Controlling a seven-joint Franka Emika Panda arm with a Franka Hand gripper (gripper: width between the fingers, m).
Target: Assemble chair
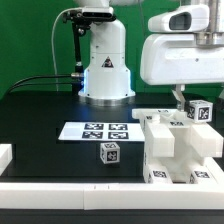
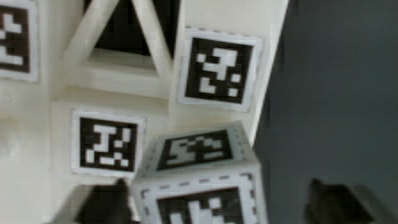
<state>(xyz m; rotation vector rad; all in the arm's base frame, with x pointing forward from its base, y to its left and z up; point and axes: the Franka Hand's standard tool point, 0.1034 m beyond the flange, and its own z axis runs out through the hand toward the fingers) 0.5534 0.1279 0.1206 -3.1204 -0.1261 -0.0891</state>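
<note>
On the worktop [image 1: 40,115], toward the exterior view's right, the part-built chair [image 1: 180,150] stands. Your tool [image 2: 222,203] straddles its tagged top block [image 2: 196,195], jaws part open, no grip evident. Next, close squarely.

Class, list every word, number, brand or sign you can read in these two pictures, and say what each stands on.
Words, numbers, brands: none can be read in either view.
Signs: a triangular warning label on the far robot arm, and black-and-white square tags, which are patterns and not text, on the chair parts, the marker board and the small cube.
</note>
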